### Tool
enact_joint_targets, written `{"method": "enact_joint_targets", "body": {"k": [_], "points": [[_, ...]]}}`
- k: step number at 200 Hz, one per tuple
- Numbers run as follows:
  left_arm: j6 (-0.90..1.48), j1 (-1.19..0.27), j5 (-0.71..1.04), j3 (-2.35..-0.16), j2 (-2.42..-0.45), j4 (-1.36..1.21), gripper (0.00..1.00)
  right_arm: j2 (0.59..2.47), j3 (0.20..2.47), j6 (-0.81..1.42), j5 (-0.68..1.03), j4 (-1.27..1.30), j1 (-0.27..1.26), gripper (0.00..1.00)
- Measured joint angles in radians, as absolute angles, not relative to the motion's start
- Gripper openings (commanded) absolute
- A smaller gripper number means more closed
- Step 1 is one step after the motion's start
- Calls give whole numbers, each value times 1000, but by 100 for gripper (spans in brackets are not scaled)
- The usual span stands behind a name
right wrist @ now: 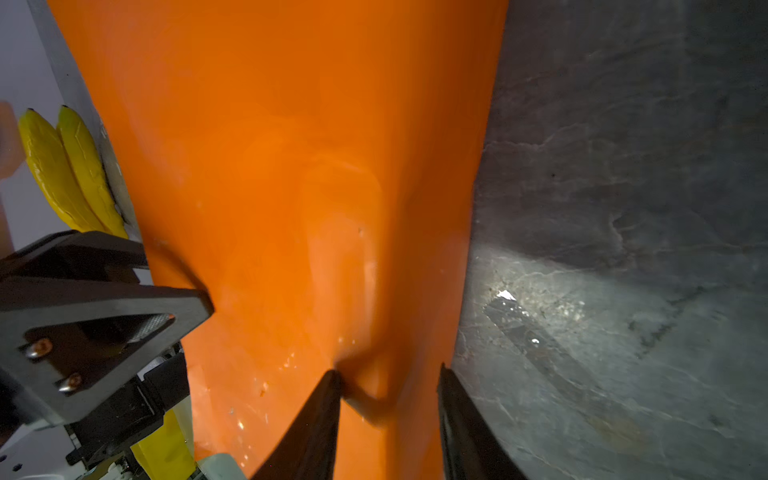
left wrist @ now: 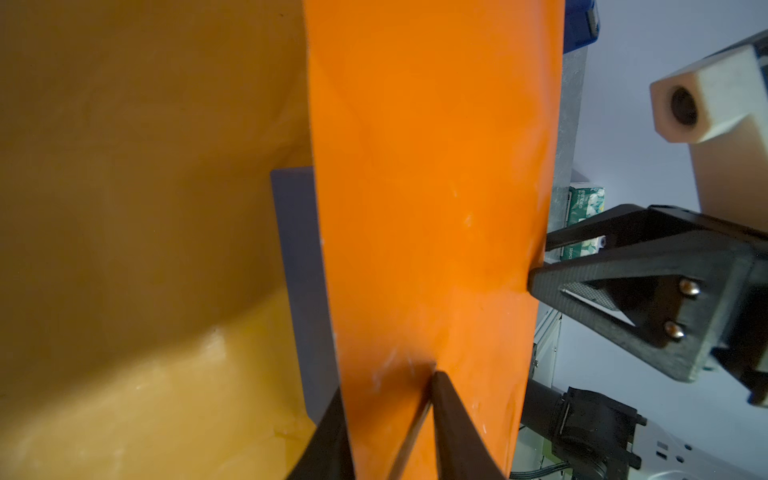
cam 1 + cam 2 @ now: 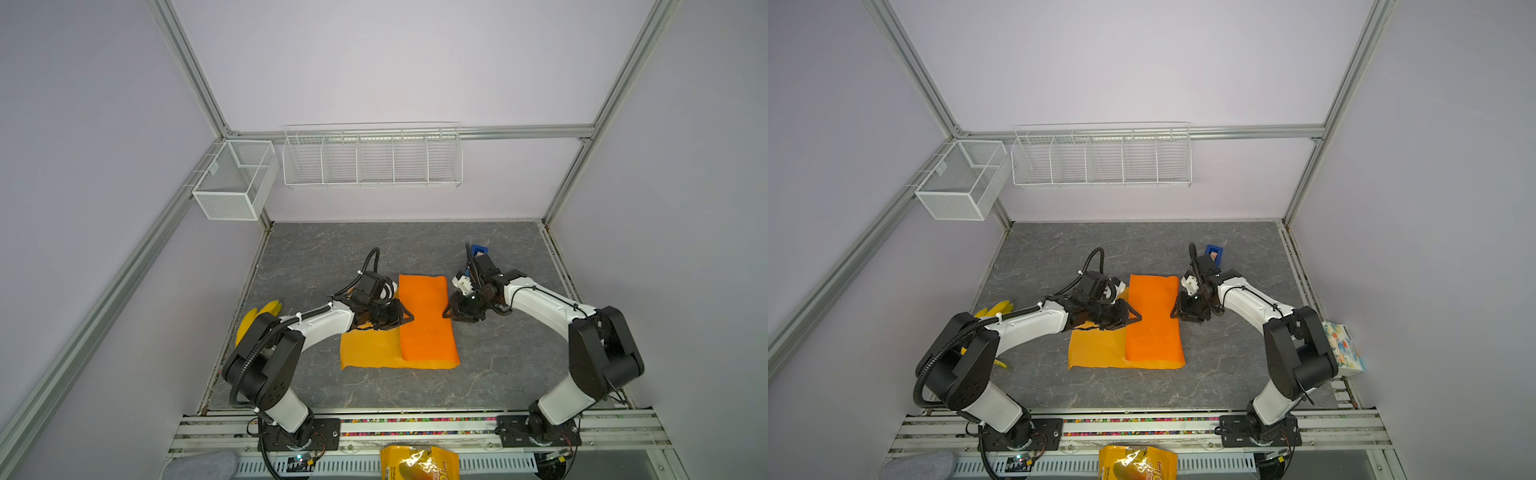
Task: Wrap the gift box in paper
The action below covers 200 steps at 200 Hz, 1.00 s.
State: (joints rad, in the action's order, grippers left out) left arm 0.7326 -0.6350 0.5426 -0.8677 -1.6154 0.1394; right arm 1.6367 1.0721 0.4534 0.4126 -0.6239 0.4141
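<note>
While the right gripper (image 1: 388,368) stands wide at the paper (image 3: 428,324), the left gripper (image 2: 386,382) narrowly straddles its flap edge, grip unclear

Paper (image 3: 428,320) on counter (image 3: 332,257), folded over gift box (image 2: 299,270); bananas (image 3: 253,320) left of it, tape dispenser (image 3: 478,250) behind, snack bag (image 3: 419,463) before.

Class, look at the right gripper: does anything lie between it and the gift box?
Yes. The paper is folded over the gift box, so the right gripper faces the orange sheet, not cardboard. Only a narrow navy strip of the box shows beyond the flap's edge, in the left wrist view.
</note>
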Motion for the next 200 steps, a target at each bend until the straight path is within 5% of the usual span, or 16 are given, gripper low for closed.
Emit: {"method": "enact_joint_targets", "body": {"k": [66,132,160,200], "points": [[711,-624,495,-884,-1568,231,38,1639,1066,443,423,-611,414,38],[624,-464,343,-909,-1349,485,55,1639,1064,440,427,-607,413,38],[631,-436,229,-861,-1304,589,68,1639,1063,440,428,-606,413,38],[691,-434,139,-724,-1298,679,71,1639,1063,440,428,-606,413,38]]}}
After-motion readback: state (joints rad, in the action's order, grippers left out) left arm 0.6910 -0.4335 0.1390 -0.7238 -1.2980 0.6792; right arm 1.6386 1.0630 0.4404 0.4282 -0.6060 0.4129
